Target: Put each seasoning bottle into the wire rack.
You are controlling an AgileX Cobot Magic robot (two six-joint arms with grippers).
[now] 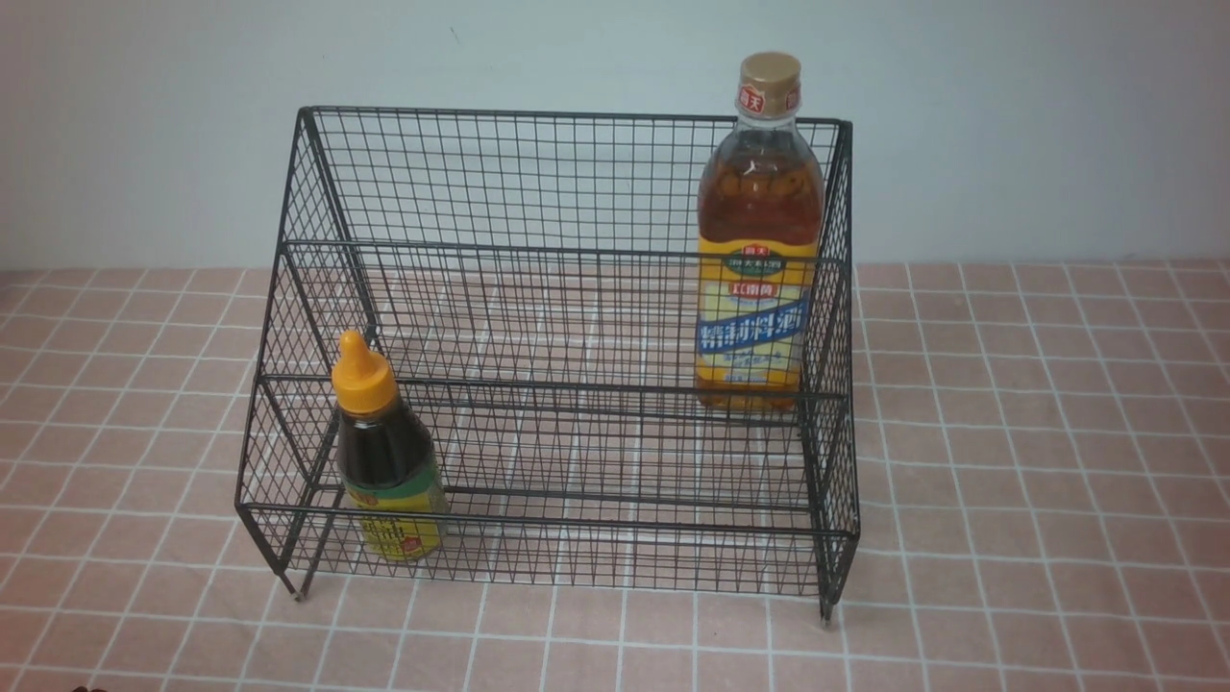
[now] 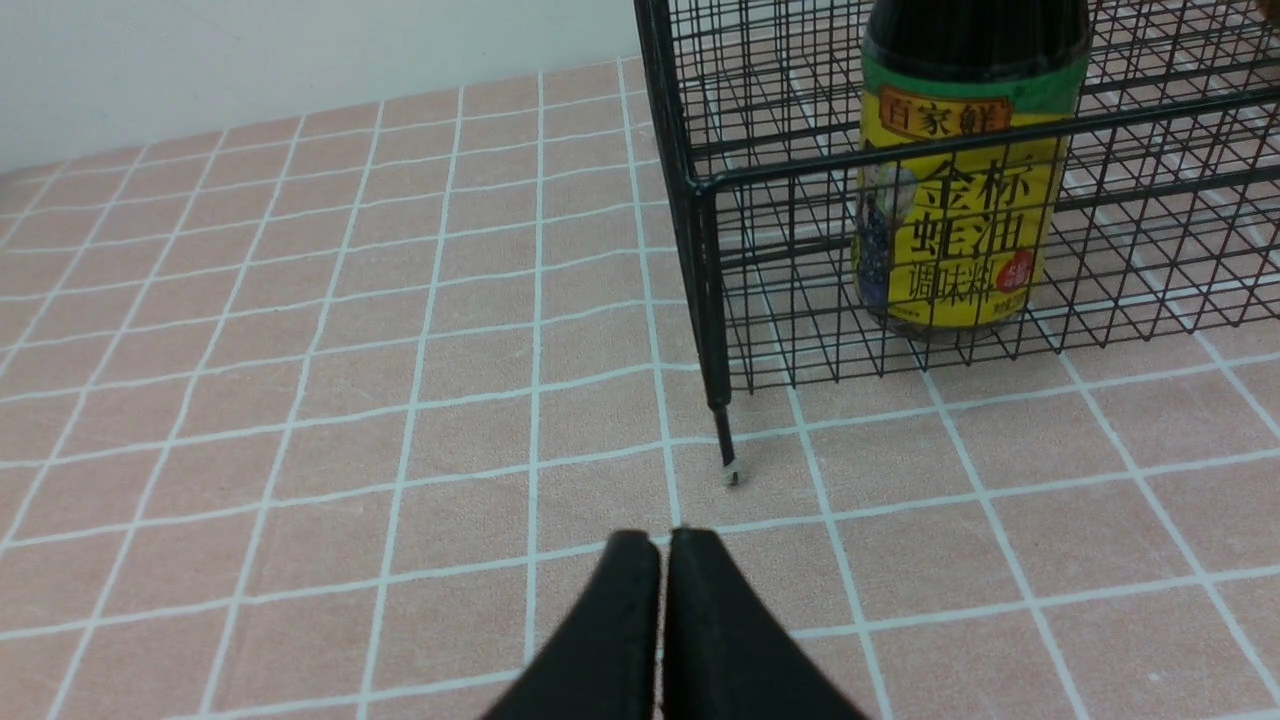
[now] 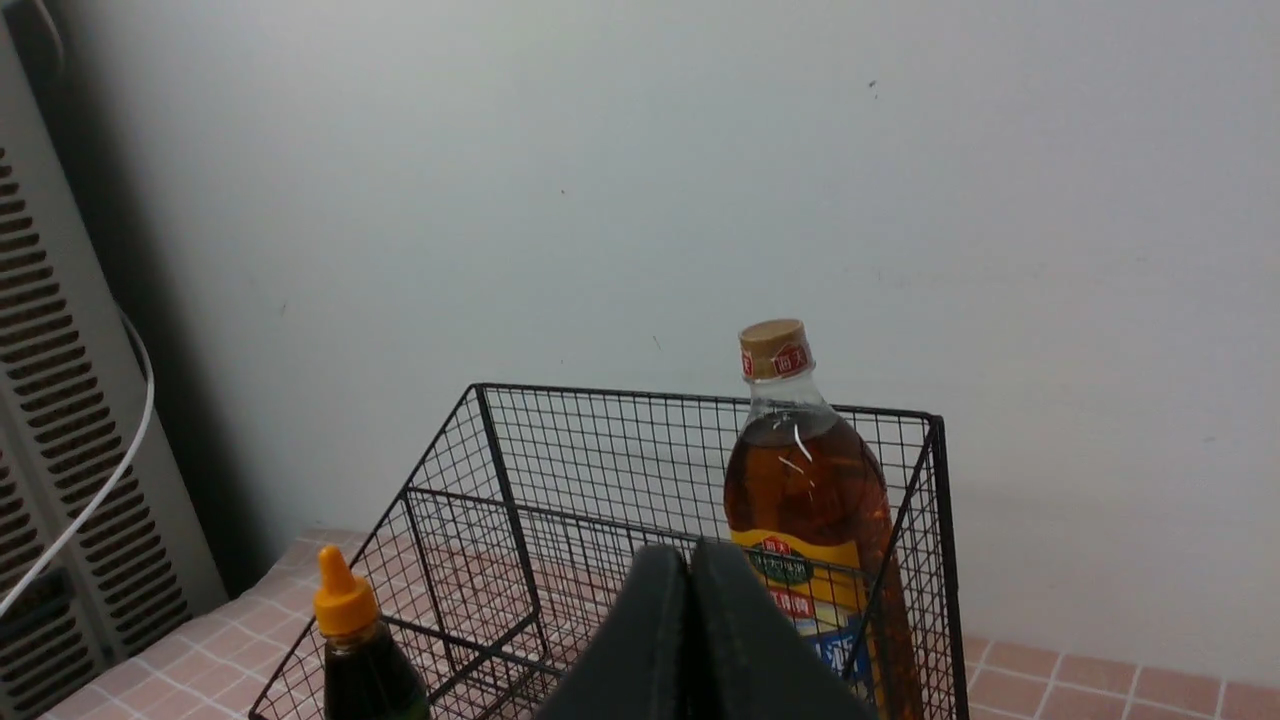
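The black wire rack (image 1: 538,192) stands in the middle of the table. A small dark-sauce bottle (image 1: 384,457) with an orange pointed cap stands upright in the lower front tier at its left end. A tall amber bottle (image 1: 759,240) with a gold cap stands upright on the upper tier at the right. Only the tip of my left gripper shows in the front view. My left gripper (image 2: 665,540) is shut and empty, low over the table in front of the rack's front left leg (image 2: 722,440), near the small bottle (image 2: 960,200). My right gripper (image 3: 690,552) is shut and empty, raised, facing the rack (image 3: 600,440) and tall bottle (image 3: 810,480).
A pink tiled cloth (image 1: 1038,461) covers the table, with a pale wall behind. In the right wrist view a ribbed grey appliance (image 3: 60,420) with a white cable stands to the left of the rack.
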